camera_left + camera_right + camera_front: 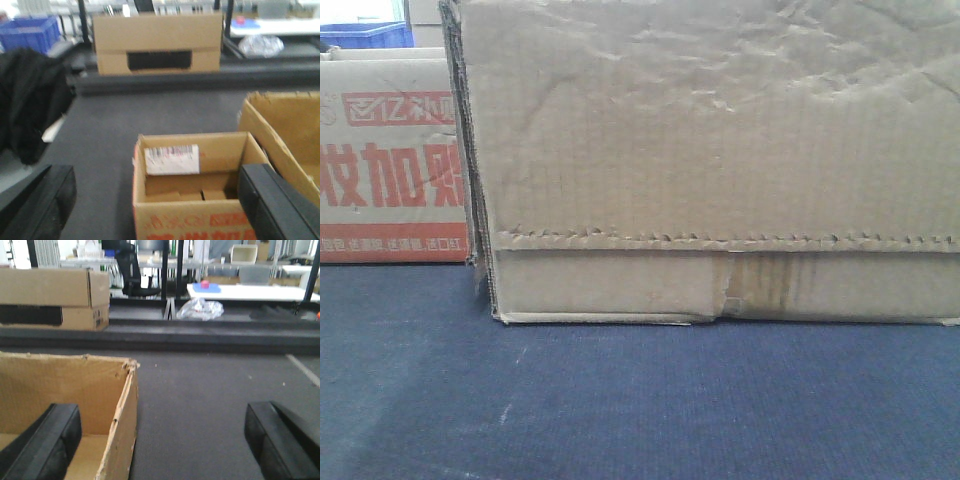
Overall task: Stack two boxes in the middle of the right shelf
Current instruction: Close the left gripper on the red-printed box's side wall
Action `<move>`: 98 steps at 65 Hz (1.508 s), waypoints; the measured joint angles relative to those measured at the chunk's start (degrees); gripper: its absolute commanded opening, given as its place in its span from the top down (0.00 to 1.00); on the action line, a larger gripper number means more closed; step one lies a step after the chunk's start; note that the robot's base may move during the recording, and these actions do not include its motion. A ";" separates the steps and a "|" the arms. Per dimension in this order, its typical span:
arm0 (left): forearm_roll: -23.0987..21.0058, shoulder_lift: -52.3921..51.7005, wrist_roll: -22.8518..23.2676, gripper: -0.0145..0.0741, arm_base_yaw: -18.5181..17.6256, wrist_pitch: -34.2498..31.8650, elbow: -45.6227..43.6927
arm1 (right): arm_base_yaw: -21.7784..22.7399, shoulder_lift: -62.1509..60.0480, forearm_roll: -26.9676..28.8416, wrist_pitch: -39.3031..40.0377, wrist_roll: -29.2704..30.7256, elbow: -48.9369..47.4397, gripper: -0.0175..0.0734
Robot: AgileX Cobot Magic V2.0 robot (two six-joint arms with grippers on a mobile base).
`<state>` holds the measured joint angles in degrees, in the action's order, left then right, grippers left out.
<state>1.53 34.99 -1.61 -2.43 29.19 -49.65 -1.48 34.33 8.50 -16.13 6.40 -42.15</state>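
1. Two boxes, the tan carton (720,150) and a printed box (390,170), sat side by side on the carpet (620,400). No shelf showed, so stacking seemed wholly undone.
2. The left claw (155,212) hung above the open printed box (175,220), spread wide, holding nothing.
3. The right claw (162,440) hovered over the carton's (65,380) corner, spread wide, empty.
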 measured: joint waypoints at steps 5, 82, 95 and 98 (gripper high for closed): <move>-0.34 3.18 0.00 0.20 -0.24 3.66 -2.46 | 0.00 0.93 0.00 0.00 0.00 0.00 0.18; -5.84 72.20 -10.24 0.20 8.16 37.74 -49.93 | -3.27 1.02 0.00 0.14 0.00 -0.09 0.18; -5.47 74.18 -10.24 0.35 8.16 37.74 -49.93 | -3.27 1.02 0.00 0.14 0.00 -0.09 0.18; -5.43 74.18 -10.24 0.46 8.16 37.74 -49.93 | -3.27 1.02 0.00 0.14 0.00 -0.09 0.18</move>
<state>-3.89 109.16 -11.85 5.74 66.93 -99.58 -4.75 35.36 8.50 -15.99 6.40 -42.24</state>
